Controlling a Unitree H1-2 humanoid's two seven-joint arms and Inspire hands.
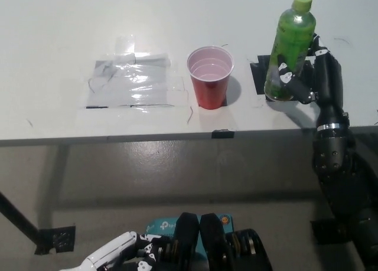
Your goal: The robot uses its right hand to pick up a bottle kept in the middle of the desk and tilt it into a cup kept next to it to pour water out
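Observation:
A green bottle [288, 43] with a green cap stands slightly tilted on a black patch at the right of the white desk [177, 23]. My black right hand [307, 76] is wrapped around the bottle's lower half from the right, its fingers closed on it. A red cup [209, 76] stands upright just left of the bottle, with a gap between them. My white left hand [121, 256] rests low at the bottom left, below the desk; its fingers are not clear.
Shiny clear tape patches [133, 82] cover the desk left of the cup. The desk's front edge [177, 135] runs across the middle, with grey floor below. A black tape mark [59, 238] lies on the floor at lower left.

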